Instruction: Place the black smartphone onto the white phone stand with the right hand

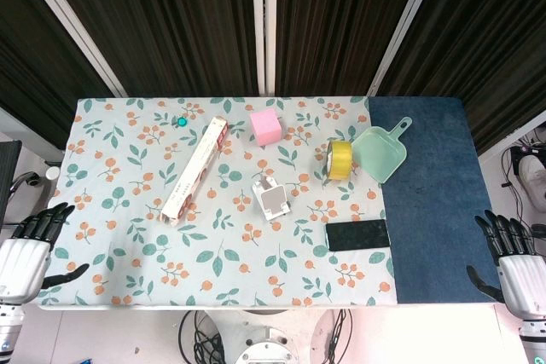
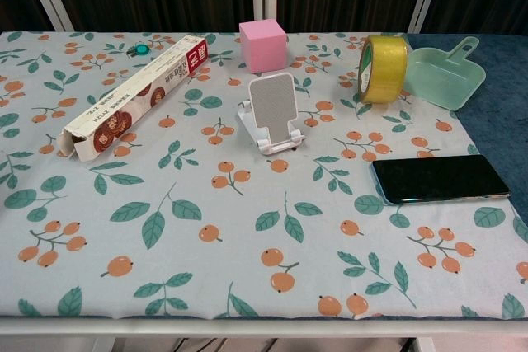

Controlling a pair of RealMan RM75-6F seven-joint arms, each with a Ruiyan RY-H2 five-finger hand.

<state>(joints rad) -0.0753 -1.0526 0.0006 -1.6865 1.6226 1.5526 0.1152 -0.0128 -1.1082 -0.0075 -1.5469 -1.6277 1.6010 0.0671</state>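
The black smartphone (image 1: 357,235) (image 2: 440,178) lies flat, screen up, near the right edge of the floral cloth. The white phone stand (image 1: 272,198) (image 2: 273,113) stands upright at the middle of the table, left of the phone, with nothing on it. My right hand (image 1: 509,256) hovers open at the table's front right corner, over the blue mat, well right of the phone. My left hand (image 1: 27,249) is open at the front left corner. Neither hand shows in the chest view.
A long foil box (image 1: 195,169) (image 2: 138,98) lies diagonally left of the stand. Behind the stand sits a pink cube (image 1: 265,126) (image 2: 263,44). A yellow tape roll (image 1: 340,159) (image 2: 382,69) and a green dustpan (image 1: 380,153) (image 2: 445,74) stand behind the phone.
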